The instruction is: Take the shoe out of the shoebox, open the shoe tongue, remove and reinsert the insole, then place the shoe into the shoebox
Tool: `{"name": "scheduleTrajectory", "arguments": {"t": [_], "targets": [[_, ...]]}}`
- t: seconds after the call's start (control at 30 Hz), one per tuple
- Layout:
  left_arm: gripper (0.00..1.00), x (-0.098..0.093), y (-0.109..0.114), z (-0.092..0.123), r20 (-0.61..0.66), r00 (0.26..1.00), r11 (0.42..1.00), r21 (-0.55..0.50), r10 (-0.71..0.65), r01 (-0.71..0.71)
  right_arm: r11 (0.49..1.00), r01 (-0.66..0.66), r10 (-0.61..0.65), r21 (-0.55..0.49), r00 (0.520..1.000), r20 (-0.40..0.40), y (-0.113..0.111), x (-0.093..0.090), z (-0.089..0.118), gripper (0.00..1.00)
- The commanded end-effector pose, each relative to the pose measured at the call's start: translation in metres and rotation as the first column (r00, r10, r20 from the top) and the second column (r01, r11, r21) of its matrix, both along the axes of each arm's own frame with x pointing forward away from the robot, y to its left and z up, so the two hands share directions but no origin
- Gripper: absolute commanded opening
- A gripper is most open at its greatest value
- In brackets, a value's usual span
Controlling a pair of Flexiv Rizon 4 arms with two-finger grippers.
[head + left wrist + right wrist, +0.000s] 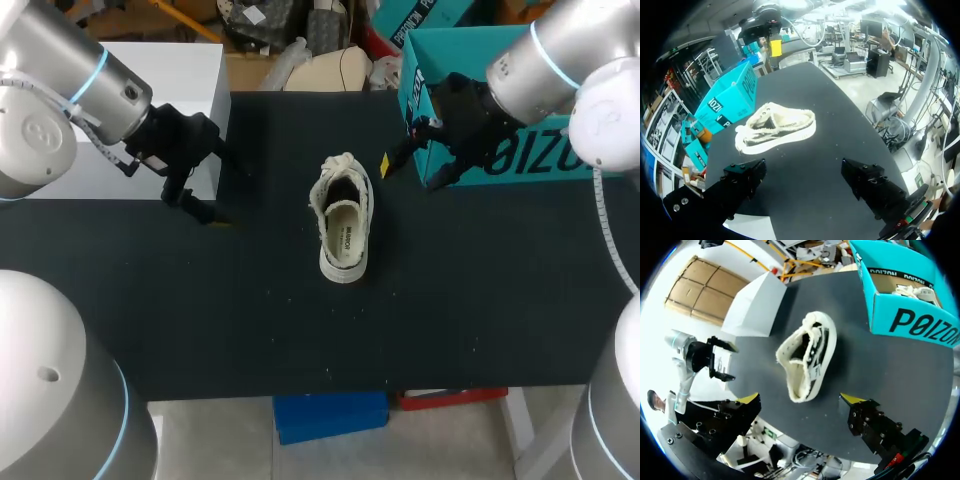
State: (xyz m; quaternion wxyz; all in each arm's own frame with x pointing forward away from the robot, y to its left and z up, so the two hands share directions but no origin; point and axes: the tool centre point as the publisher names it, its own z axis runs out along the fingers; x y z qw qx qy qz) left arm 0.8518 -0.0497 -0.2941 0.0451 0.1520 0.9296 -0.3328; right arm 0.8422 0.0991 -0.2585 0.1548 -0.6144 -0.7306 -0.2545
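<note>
A cream low-top shoe (343, 222) lies on the black table (480, 300) near its middle, with its opening facing up and dark lining showing. The teal shoebox (500, 110) stands open at the back right, and a second pale shoe (912, 290) rests inside it. My left gripper (215, 185) hangs open to the left of the shoe, with nothing in it. My right gripper (400, 148) is open between the shoe and the box, touching neither. The left wrist view has the shoe (777, 127) ahead of the open gripper (805, 182). In the right wrist view the shoe (805, 357) lies just ahead of the open gripper (800, 407).
A white box (150, 110) stands at the table's back left, close behind my left gripper. The black tabletop stretches bare in front of the shoe down to the near edge.
</note>
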Motion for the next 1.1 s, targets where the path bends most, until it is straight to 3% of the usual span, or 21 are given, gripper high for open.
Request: {"name": "scheduleTrajectory", "arguments": {"t": [0.03, 0.27, 0.53, 0.57, 0.63, 0.7, 0.8, 1.1], "targets": [[1.0, -0.001, 0.0, -0.001, 0.003, 1.0, 1.0, 0.0, 0.001, -0.001, 0.997, -0.011, 0.006, -0.074, 0.998, -0.062, 0.015, 0.01, -0.001, 1.0], [1.0, -0.001, 0.0, -0.001, 0.003, 1.0, 1.0, 0.0, 0.001, -0.001, 0.968, 0.012, -0.057, -0.251, 0.983, -0.172, 0.047, 0.025, -0.011, 1.0], [1.0, -0.001, 0.0, -0.001, 0.003, 1.0, 1.0, 0.0, 0.001, -0.001, 0.942, 0.04, -0.108, -0.332, 0.976, -0.189, 0.069, 0.032, -0.031, 1.0], [1.0, -0.001, 0.0, -0.001, 0.003, 1.0, 1.0, 0.0, 0.001, -0.001, 0.941, 0.044, -0.113, -0.336, 0.976, -0.188, 0.07, 0.033, -0.033, 0.97], [1.0, -0.001, 0.0, -0.001, 0.003, 1.0, 1.0, 0.0, 0.001, -0.001, 0.939, 0.046, -0.113, -0.341, 0.977, -0.18, 0.072, 0.036, -0.038, 0.72], [1.0, -0.001, 0.0, -0.001, 0.003, 1.0, 1.0, 0.0, 0.001, -0.001, 0.935, 0.044, -0.113, -0.352, 0.977, -0.178, 0.071, 0.038, -0.042, 0.54], [1.0, -0.001, 0.0, -0.001, 0.003, 1.0, 1.0, 0.0, 0.001, -0.001, 0.93, 0.046, -0.116, -0.366, 0.979, -0.169, 0.066, 0.043, -0.05, 0.48], [1.0, -0.001, 0.0, -0.001, 0.003, 1.0, 1.0, 0.0, 0.001, -0.001, 0.918, 0.044, -0.123, -0.395, 0.976, -0.178, 0.051, 0.054, -0.07, 0.47]]}}
